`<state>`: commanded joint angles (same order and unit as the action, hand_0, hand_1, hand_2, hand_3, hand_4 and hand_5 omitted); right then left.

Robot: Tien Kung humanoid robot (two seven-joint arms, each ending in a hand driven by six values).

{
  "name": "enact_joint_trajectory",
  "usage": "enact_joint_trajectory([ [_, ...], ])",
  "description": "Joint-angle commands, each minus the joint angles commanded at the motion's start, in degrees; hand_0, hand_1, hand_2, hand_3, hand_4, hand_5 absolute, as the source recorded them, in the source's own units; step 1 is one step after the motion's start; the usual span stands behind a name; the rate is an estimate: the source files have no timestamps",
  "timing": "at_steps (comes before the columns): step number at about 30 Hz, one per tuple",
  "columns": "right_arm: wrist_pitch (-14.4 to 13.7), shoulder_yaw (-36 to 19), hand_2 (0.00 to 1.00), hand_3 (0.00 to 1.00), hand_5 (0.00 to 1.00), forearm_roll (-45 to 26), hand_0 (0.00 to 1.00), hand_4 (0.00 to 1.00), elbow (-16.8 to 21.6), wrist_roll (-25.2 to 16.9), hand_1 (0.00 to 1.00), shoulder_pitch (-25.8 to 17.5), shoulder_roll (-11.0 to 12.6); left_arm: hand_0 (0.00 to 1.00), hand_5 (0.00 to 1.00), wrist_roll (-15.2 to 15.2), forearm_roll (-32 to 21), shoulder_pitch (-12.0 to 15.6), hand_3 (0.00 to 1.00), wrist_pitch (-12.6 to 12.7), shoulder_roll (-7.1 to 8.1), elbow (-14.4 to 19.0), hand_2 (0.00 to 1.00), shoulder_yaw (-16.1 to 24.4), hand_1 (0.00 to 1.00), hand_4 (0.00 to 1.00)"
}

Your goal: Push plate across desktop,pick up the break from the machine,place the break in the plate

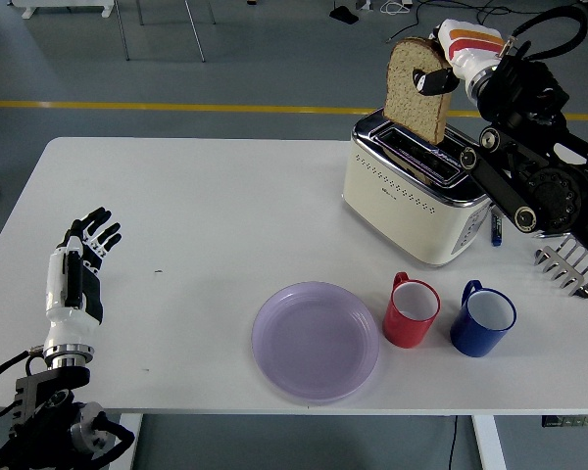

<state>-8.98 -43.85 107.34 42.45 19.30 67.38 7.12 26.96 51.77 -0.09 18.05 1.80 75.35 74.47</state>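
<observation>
My right hand (pixel 441 70) is shut on a slice of brown bread (pixel 416 90), holding it upright just above the slots of the cream toaster (pixel 407 201) at the back right of the table. The bread's lower edge hangs clear of the toaster's top. A lilac plate (pixel 316 341) lies near the table's front edge, in the middle, with nothing on it. My left hand (pixel 83 257) rests over the table's near left corner, fingers spread and holding nothing.
A red mug (pixel 412 311) and a blue mug (pixel 482 319) stand to the right of the plate, in front of the toaster. A small blue object (pixel 496 225) lies beside the toaster's right end. A fork-like metal piece (pixel 566 266) shows at the right edge.
</observation>
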Motion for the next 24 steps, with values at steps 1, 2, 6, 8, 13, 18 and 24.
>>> enact_joint_trajectory([
  [1, -0.4, -1.0, 0.282, 0.399, 0.261, 0.0, 0.068, 0.14, 1.5, -0.1, 0.147, -0.3, 0.1, 0.744, 0.821, -0.2, 0.1, 0.1, 0.702, -0.1, -0.04, -0.1, 0.792, 0.0, 0.741, 0.445],
  [2, -0.8, -2.3, 0.282, 0.399, 0.261, 0.2, 0.068, 0.14, 3.3, -0.2, 0.147, -0.6, 0.2, 0.744, 0.821, -0.4, 0.2, 0.2, 0.702, -0.3, -0.09, -0.1, 0.792, -0.1, 0.741, 0.445],
  [6, -0.1, -3.9, 0.282, 0.399, 0.261, -2.0, 0.068, 0.14, 9.5, 0.3, 0.147, -1.9, 0.9, 0.744, 0.821, -0.6, 0.5, 0.4, 0.702, -0.5, -0.05, 0.0, 0.792, -0.2, 0.741, 0.445],
  [8, 0.7, -3.9, 0.282, 0.397, 0.25, -4.3, 0.066, 0.136, 12.2, 0.5, 0.142, -2.6, 1.1, 0.743, 0.812, -0.6, 0.5, 0.5, 0.703, -0.5, -0.01, 0.1, 0.793, -0.2, 0.74, 0.444],
  [13, 4.9, -1.9, 0.281, 0.396, 0.219, -16.2, 0.066, 0.163, 20.8, 1.5, 0.142, -5.7, 2.0, 0.744, 0.809, -0.7, 0.5, 0.6, 0.704, -0.5, 0.01, 0.1, 0.792, -0.5, 0.739, 0.445],
  [18, 6.9, 1.1, 0.281, 0.396, 0.219, -28.1, 0.066, 0.163, 26.3, 1.3, 0.142, -8.7, 3.4, 0.744, 0.809, -0.7, 0.6, 0.7, 0.704, -0.5, -0.03, 0.2, 0.792, -0.6, 0.739, 0.445],
  [24, 9.1, 7.4, 0.282, 0.396, 0.208, -37.0, 0.074, 0.172, 31.4, 1.2, 0.143, -13.8, 5.5, 0.744, 0.812, -0.7, 0.8, 0.8, 0.704, -0.2, -0.09, 0.0, 0.795, -0.8, 0.74, 0.447],
])
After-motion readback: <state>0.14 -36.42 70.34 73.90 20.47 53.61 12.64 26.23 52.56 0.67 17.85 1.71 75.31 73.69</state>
